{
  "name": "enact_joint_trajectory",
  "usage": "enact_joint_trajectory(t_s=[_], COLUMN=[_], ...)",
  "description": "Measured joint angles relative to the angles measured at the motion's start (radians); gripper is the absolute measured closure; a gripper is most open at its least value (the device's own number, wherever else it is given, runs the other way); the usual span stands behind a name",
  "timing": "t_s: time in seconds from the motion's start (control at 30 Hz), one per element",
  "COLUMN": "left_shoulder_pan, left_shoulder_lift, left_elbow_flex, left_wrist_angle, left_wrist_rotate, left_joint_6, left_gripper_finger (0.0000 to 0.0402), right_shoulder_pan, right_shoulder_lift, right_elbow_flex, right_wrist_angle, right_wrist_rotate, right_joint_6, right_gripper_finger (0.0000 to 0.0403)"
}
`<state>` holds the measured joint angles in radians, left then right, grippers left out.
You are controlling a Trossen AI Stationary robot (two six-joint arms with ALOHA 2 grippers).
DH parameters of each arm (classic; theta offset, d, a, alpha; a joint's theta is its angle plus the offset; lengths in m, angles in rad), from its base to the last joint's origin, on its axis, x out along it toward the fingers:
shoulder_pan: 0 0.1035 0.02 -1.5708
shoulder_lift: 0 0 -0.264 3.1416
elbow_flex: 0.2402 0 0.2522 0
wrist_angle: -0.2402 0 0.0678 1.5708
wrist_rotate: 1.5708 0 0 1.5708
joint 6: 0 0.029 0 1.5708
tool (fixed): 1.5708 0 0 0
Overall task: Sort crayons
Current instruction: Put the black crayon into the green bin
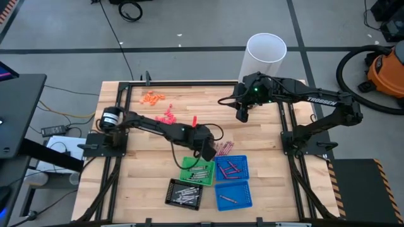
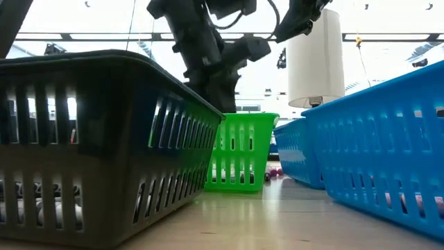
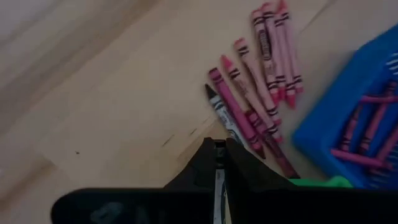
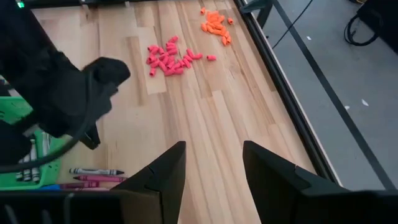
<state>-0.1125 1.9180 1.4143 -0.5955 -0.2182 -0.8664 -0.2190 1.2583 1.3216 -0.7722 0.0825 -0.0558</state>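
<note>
Loose crayons (image 3: 261, 93), pink, maroon and one grey, lie in a pile on the wooden table (image 1: 224, 149), beside the blue tray (image 3: 360, 124). My left gripper (image 3: 219, 163) hovers over the near edge of this pile, by the green tray (image 1: 196, 169), and is shut on a thin grey crayon (image 3: 219, 186). My right gripper (image 4: 214, 168) is open and empty, held above the far right part of the table (image 1: 243, 115). The green tray and the black tray (image 1: 185, 193) hold grey crayons. The two blue trays (image 1: 231, 168) hold maroon ones. My left gripper pinches the grey crayon (image 3: 219, 177) between its two fingers. The crayon lies along the fingers and only a thin strip of it shows between them. It is lifted clear of the table. The fingers point down toward the table.
Orange bits (image 1: 152, 98) and coral-pink bits (image 1: 168, 116) lie at the far left of the table. A tall white cylinder (image 1: 266, 53) stands beyond the far edge. A dark frame (image 1: 189, 83) borders the table. In the low view the trays (image 2: 243, 160) stand close together.
</note>
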Motion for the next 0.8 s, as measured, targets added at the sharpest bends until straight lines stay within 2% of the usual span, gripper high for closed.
enact_joint_trajectory(t_s=[0.27, 0.47, 0.63, 0.8], left_shoulder_pan=[-0.036, -0.107, -0.168, -0.216], left_shoulder_lift=[-0.061, -0.066, -0.066, -0.036], left_elbow_flex=[0.001, 0.001, 0.001, 0.001], left_wrist_angle=[0.022, 0.140, 0.136, 0.127], left_wrist_rotate=[-0.018, 0.089, 0.093, 0.076], left_joint_6=[0.139, 0.325, 0.391, 0.452], left_gripper_finger=[0.0390, 0.0390, 0.0388, 0.0363], right_shoulder_pan=[0.000, 0.000, 0.000, 0.000], right_shoulder_lift=[0.000, 0.000, 0.000, 0.000], right_elbow_flex=[0.000, 0.000, 0.000, 0.000], right_wrist_angle=[0.000, 0.000, 0.000, 0.000], right_wrist_rotate=[0.002, 0.002, -0.001, -0.002], right_joint_6=[0.000, 0.000, 0.001, 0.001], right_gripper_finger=[0.0235, 0.0235, 0.0235, 0.0235])
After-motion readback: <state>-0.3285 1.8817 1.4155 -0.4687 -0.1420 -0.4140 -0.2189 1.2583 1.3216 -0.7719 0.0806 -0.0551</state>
